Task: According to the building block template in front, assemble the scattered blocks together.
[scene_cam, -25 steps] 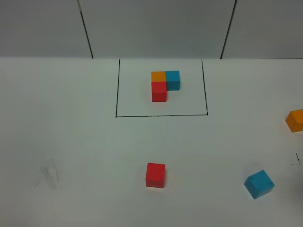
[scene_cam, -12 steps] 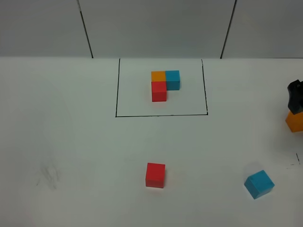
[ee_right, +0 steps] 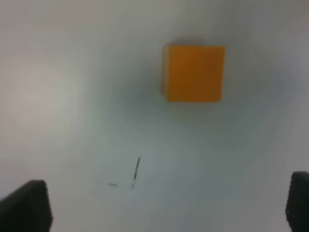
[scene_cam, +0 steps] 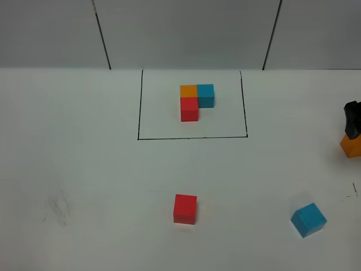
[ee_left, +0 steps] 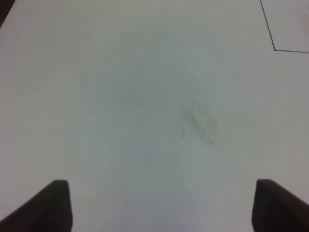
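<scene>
White surface [scene_cam: 84, 169]; one building block template [scene_cam: 190, 104], three loose cubes, two claws
Template frames three joined cubes, far middle; red cube [scene_cam: 185, 209] near centre; sky-blue cube [scene_cam: 308, 219] near right; orange cube [scene_cam: 353, 147] at right edge beside the right claw [ee_right: 161, 205], fingers apart, empty; left claw [ee_left: 164, 208] apart too.

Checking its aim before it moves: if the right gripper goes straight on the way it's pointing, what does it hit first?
Most likely the orange cube, which lies ahead of the open right gripper, slightly off its centre line. Nothing else shows in between, though depth is hard to judge.
</scene>
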